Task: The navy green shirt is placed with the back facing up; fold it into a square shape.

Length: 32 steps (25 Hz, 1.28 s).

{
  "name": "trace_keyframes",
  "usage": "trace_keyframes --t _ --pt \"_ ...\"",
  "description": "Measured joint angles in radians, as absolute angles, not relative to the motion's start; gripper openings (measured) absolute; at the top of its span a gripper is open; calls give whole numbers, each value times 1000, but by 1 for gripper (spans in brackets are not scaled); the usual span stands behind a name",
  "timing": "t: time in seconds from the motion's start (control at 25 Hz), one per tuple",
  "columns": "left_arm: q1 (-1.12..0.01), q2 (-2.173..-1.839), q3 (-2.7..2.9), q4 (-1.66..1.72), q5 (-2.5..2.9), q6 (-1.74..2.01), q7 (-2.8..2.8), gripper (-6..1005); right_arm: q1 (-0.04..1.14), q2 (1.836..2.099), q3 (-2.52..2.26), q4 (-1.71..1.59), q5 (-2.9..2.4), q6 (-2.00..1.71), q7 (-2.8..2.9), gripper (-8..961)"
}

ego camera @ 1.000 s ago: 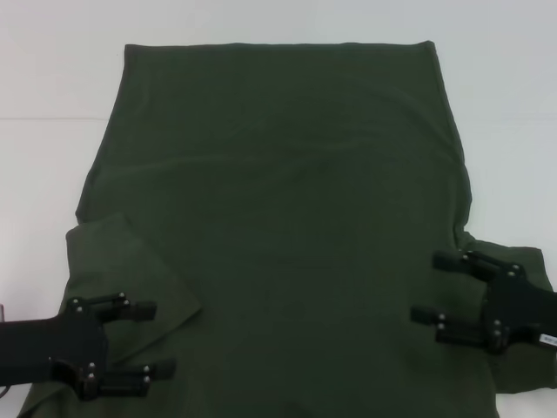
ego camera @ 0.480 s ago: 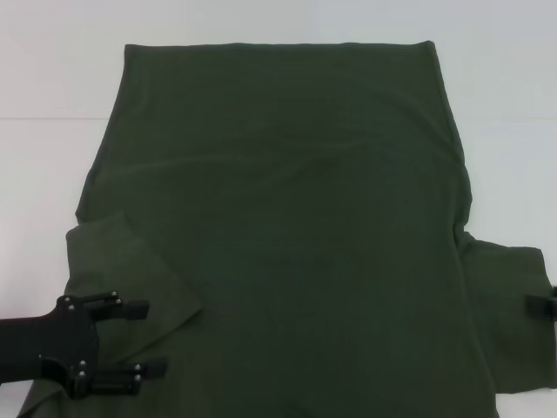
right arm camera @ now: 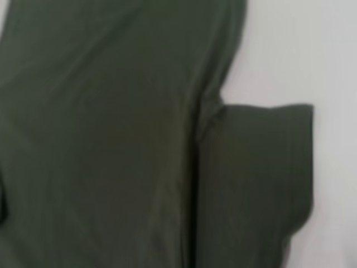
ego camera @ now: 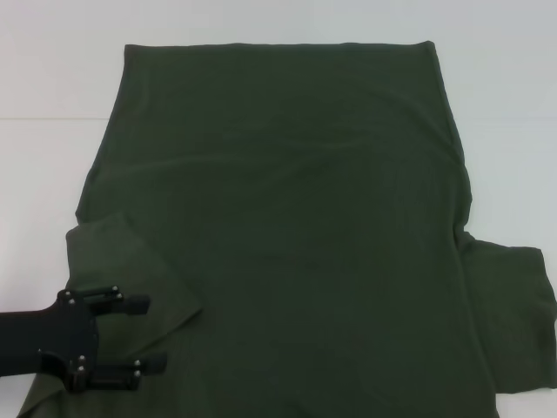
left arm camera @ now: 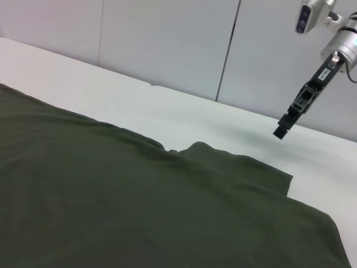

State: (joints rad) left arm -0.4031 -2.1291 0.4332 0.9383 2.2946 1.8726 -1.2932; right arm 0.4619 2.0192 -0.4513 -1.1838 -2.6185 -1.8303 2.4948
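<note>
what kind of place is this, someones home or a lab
Probably a lab or test cell, not a home: a bare white table, plain grey wall panels, and a lone navy green shirt spread flat beneath the robot's arms.

— Was there any writing to read on the navy green shirt point(ego camera: 287, 226)?

— None. It lay with a plain dark side up, and no lettering, print or tag showed on the cloth in the head view or in either wrist view.

— What about the arms?

— The left gripper point(ego camera: 135, 340) was black with small bright screws, but it carried no legible mark. The right gripper point(left arm camera: 291, 117), seen far off in the left wrist view, bore a pale patch too small to read.

— And the tabletop point(ego camera: 52, 104)?

— Bare white, with no signs or numbers.
</note>
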Motion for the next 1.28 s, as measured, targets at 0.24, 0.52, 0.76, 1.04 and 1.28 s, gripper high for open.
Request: trace_keyframes --t 0.24,0.52,0.76,1.04,1.28 --pt "-404 -2127 433 939 2296 1868 -1290 848 517 2019 -464 -1088 -2679 -1778 2508 911" --pt "-403 -2126 429 939 2300 1868 -1291 849 538 2023 -513 -1018 -2682 -1725 2514 911" --pt "-397 -2126 428 939 2297 1871 -1292 849 542 2023 -529 -987 -2682 -1691 2515 912" --pt "-396 -2125 428 939 2301 1867 -1292 849 550 2023 -550 -939 -2683 -1649 2509 912" --pt "-396 -2123 428 939 2301 1867 -1292 848 551 2024 -580 -924 -2683 -1621 2514 912"
